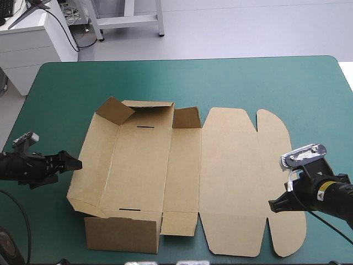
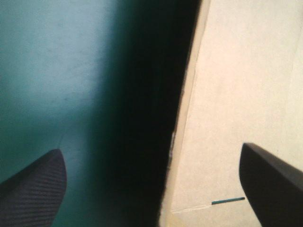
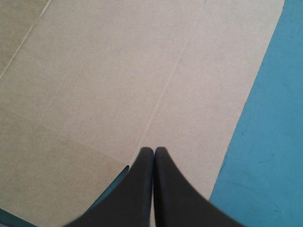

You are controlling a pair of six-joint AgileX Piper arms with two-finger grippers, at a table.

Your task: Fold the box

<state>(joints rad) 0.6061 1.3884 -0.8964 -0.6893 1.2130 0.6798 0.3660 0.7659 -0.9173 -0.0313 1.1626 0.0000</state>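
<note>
The left jaws stand wide apart. The right jaws are pressed together into one point, with nothing seen between them.

The oblong table with its teal-green cover (image 1: 248,83) carries the box (image 1: 138,165), a cut sheet of brown board. It lies across the middle of the tabletop and reaches close to the near edge. Its left half is partly formed (left wall and far wall raised, a corner flap leaning inward at the far left). The lid, with its rounded flaps, lies flat toward the tabletop's right edge.

The left gripper (image 1: 77,163), with two broad black fins, reaches in low and angled downward from the tabletop's left edge. Its tip is just beside the raised left wall. The right gripper (image 1: 273,205) comes in from the right edge toward the near right corner, angled downward, with its tip over the lid's near right flap. A thin dark slot (image 1: 146,127) is cut at the foot of the far wall.

Both arms are cut off at the high view's sides. In the left wrist view a dark band of shadow runs along the board's edge and hides where board meets cover. Whether the right tip touches the board cannot be told.
</note>
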